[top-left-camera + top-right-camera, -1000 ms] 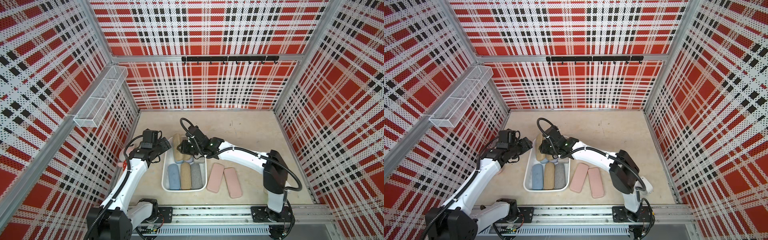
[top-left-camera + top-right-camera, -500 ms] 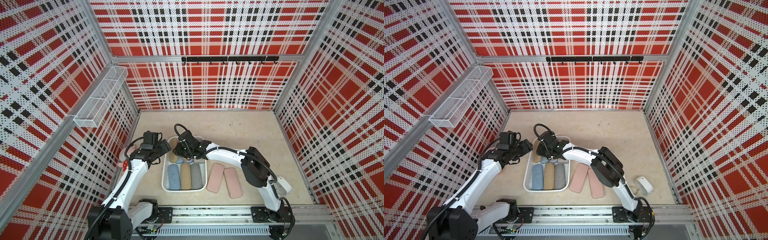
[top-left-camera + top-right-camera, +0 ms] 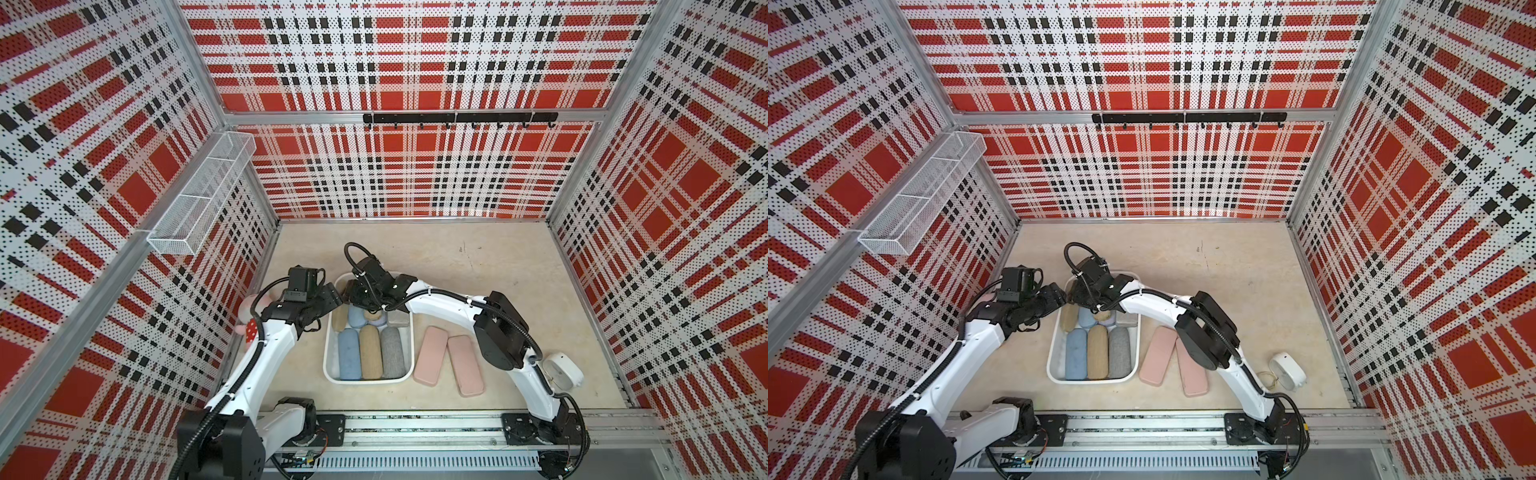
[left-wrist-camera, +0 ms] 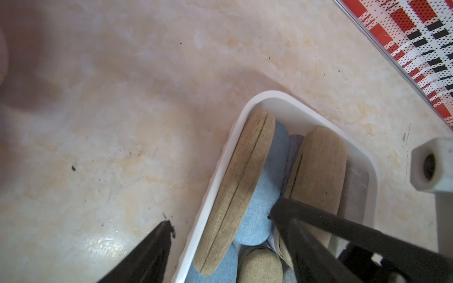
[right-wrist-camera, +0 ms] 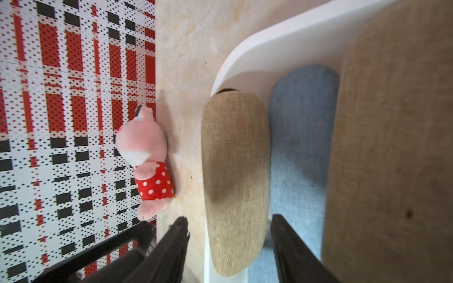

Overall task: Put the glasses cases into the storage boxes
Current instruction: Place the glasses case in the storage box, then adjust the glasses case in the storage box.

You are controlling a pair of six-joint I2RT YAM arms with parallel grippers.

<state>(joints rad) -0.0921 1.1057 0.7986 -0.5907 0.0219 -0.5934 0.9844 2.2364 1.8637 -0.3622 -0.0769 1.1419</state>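
Right tool point(image 5: 229, 218) straddles tan case point(image 5: 235, 159) (jaws apart).

A robot lab cell: plaid perforated walls point(image 3: 415, 174), aluminium base rail point(image 3: 415, 428).

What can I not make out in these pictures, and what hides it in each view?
- The far end of the white tub: in both top views the right gripper covers it, so what lies there cannot be counted.
- The plush toy: in a top view, mostly behind the left arm.
- The lavender case: left wrist view, largely under a tan case.
- The blurred tan case: right wrist view, cut off by the picture's edge.
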